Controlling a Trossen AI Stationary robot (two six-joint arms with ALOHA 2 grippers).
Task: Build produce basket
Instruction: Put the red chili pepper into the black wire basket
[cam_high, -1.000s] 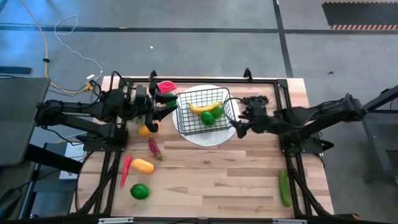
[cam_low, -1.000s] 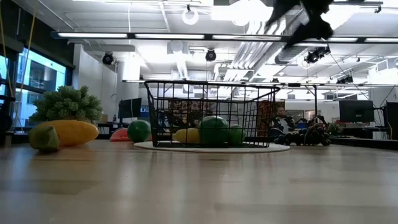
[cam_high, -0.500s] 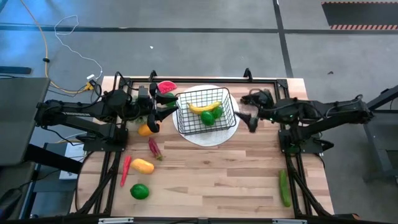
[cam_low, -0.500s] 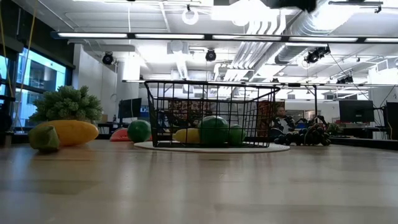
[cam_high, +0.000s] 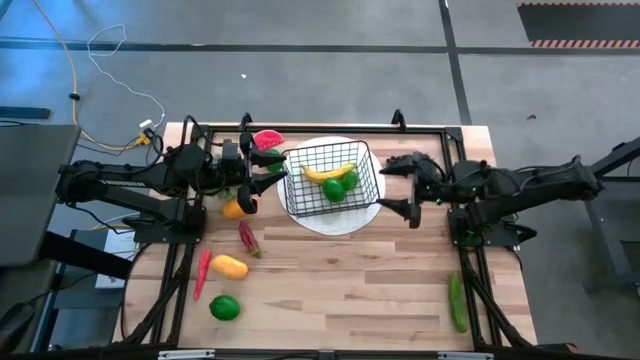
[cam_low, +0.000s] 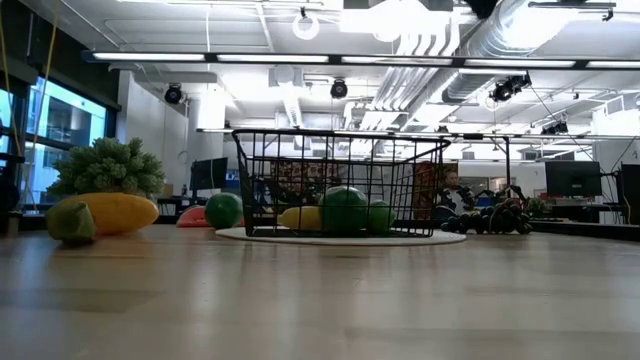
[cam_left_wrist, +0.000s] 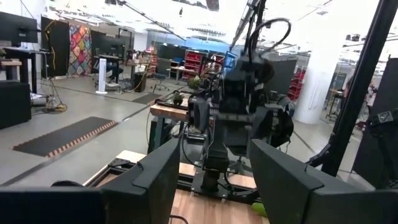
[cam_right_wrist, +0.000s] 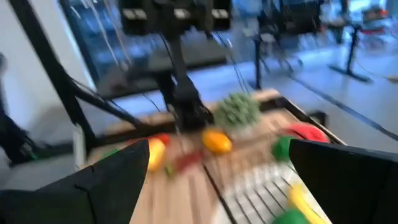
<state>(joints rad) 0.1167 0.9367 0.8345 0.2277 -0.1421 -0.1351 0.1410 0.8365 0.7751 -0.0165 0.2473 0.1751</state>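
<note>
Just beside the basket (cam_high: 332, 180), the right claw (cam_high: 399, 187) hangs wide open, holding nothing.

A white plate (cam_high: 330, 222) sits at the wooden surface's (cam_high: 350, 290) 12 o'clock; yellow cable (cam_high: 70, 75) trails across grey floor (cam_high: 300, 80) toward 10 o'clock; ceiling lights (cam_low: 300, 62) glow overhead.

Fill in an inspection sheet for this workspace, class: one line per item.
Surface: wooden table, white plate under the basket.
Job's things: basket holds banana and limes; watermelon slice, another lime, cucumber and peppers lie outside.
Clutter: a potted green plant on the table.
Grippers: left gripper beside the basket, empty; right gripper open, empty.
Cables: yellow and white, on the floor.
Surroundings: a person seated behind.
</note>
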